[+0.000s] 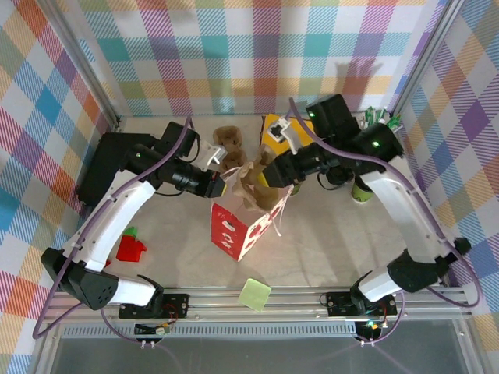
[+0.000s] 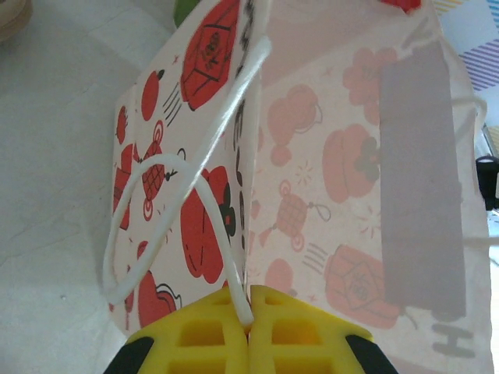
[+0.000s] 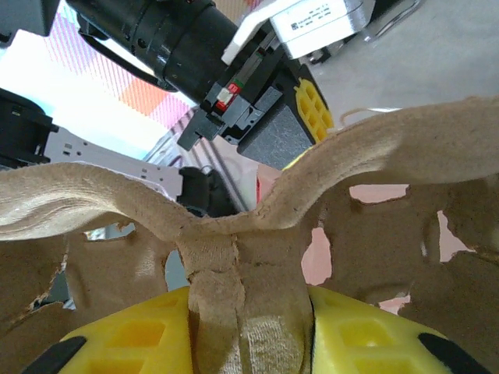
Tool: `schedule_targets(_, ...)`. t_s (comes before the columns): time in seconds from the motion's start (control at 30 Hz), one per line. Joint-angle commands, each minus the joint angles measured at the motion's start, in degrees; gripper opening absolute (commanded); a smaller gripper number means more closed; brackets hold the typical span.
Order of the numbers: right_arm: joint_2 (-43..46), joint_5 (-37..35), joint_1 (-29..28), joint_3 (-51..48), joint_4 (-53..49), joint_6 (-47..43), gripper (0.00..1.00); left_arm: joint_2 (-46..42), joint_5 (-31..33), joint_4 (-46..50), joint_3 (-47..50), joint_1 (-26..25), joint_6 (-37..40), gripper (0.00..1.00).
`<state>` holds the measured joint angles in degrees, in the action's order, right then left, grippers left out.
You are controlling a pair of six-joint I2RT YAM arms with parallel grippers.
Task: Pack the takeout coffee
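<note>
The takeout coffee (image 1: 360, 190), a green-sided paper cup, stands on the table at the right, partly hidden by my right arm. A red-and-white paper gift bag (image 1: 236, 231) stands open at the centre. My left gripper (image 1: 221, 185) is at the bag's left rim. In the left wrist view this gripper (image 2: 249, 315) is shut on the bag's white cord handle (image 2: 160, 226). My right gripper (image 1: 267, 178) holds a brown pulp cup carrier (image 1: 248, 184) over the bag's mouth. In the right wrist view its yellow fingers (image 3: 148, 339) clamp the central rib of the carrier (image 3: 390, 234).
A second brown pulp carrier (image 1: 228, 140) and a yellow object (image 1: 277, 125) lie behind the bag. A black object (image 1: 109, 156) sits at the back left. A red block (image 1: 131, 249) and a green block (image 1: 129, 231) lie at the left, and a light green square (image 1: 255, 294) rests on the front rail.
</note>
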<state>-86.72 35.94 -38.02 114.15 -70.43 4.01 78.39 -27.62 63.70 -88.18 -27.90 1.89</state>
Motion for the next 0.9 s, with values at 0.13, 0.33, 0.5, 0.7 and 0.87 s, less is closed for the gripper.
schedule_targets(0.13,-4.3,12.6,0.8,-3.7,-0.4,-3.8,0.34,-0.2,-0.5,-2.7,1.0,-0.4,6.9,0.0)
schedule_targets(0.33,-7.0,9.3,1.4,-7.4,-0.2,-8.5,0.35,-0.6,-0.3,-3.4,2.4,-0.4,8.6,0.0)
schedule_targets(0.5,-8.6,1.4,1.8,-10.0,-0.4,-9.1,0.35,-1.4,-1.0,-4.8,4.0,-0.4,9.3,0.0)
schedule_targets(0.7,-10.1,-4.0,1.8,-12.3,1.8,-7.3,0.34,-2.1,-1.5,-5.1,4.7,-0.4,10.5,0.0)
schedule_targets(0.87,-11.1,-9.8,1.8,-12.7,1.9,-4.8,0.34,-2.3,-2.1,-5.7,5.2,-0.4,10.9,0.0)
